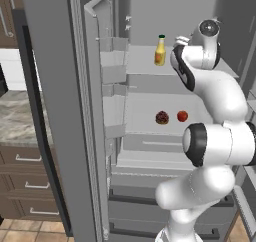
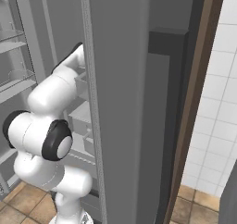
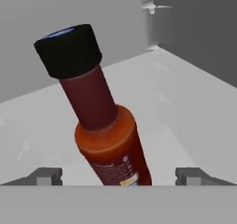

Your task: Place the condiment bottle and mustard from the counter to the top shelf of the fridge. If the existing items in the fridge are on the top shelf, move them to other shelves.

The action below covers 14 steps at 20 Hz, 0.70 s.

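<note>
Fridge [image 1: 70,86] interior takes up most of the left base view, one tall grey cabinet with its door swung open at the left and pale grey walls inside. One white arm [image 1: 215,141] rises from the lower right and reaches up into the cabinet at the height of the top shelf [image 1: 142,61]. To the left of the open door lies one stretch of grey-brown marbled worktop [image 1: 17,118] with three brown drawer fronts [image 1: 27,178] stacked under it. Below the top shelf is one lower shelf [image 1: 145,121], and under that a drawer front. On the top shelf stands one mustard [image 1: 160,51], a yellow bottle with a green cap, upright and just to the left of the arm's wrist. On the lower shelf sit two small round things side by side and slightly apart: one dark maroon bumpy fruit [image 1: 161,117] on the left and one smooth red tomato [image 1: 182,116] on the right. In the hand view one condiment bottle [image 3: 104,135], dark red-brown with a black cap, stands on the pale shelf floor between the two fingers [image 3: 46,176], appearing tilted in that view. The fingers are spread wide, one tip at each side of the bottle, with a clear gap between each tip and the glass, so nothing is gripped.
</note>
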{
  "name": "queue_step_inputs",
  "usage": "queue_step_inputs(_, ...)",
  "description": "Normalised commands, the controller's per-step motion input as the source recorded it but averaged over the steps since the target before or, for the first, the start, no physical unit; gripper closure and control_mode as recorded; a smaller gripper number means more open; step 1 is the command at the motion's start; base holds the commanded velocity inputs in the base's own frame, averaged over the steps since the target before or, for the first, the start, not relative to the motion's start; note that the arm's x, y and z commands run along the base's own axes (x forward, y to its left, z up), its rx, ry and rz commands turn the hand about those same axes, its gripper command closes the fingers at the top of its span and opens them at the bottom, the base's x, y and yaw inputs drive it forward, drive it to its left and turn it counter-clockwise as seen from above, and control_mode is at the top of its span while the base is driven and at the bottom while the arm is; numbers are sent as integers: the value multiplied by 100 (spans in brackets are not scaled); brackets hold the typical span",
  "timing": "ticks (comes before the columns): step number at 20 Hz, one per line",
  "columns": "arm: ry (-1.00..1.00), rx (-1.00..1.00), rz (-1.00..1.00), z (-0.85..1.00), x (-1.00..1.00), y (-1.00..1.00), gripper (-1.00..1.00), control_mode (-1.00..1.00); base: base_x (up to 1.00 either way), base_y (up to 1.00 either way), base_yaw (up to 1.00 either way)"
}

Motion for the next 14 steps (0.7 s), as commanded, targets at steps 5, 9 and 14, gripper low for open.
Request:
queue_step_inputs(5,-13,0,0,-2,-89,-25,-100,-100,0,0,0)
queue_step_inputs(9,-31,0,2,-2,-100,-22,-100,-100,0,0,0)
queue_step_inputs(14,-33,0,5,0,-100,26,-100,-100,0,0,0)
